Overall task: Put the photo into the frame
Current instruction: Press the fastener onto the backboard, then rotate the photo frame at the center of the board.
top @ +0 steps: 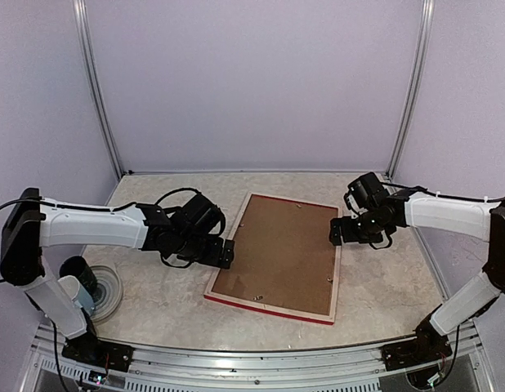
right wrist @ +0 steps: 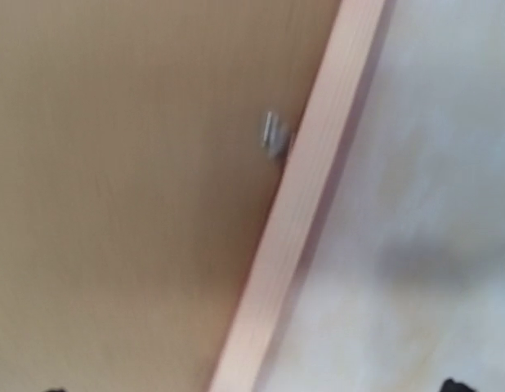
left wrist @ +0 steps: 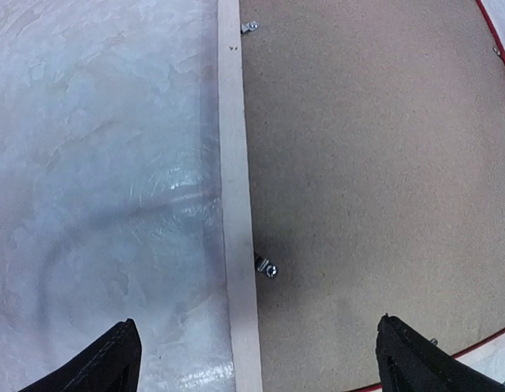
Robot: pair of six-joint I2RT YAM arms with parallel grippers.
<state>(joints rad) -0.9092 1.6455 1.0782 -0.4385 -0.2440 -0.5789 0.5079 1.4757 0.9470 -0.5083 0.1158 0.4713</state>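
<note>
One frame (top: 269, 308) face-down, between left tool (top: 228, 253), right tool (top: 336, 231)

Frame (left wrist: 234, 163): face down, flat mid-table (top: 383, 286), slightly skewed; pale wood back up, red front edge showing at near side.

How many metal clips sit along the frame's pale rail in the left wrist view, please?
2 on the frame: the upper clip near the rail's top, the lower clip farther down it. Others may be hidden.
</note>
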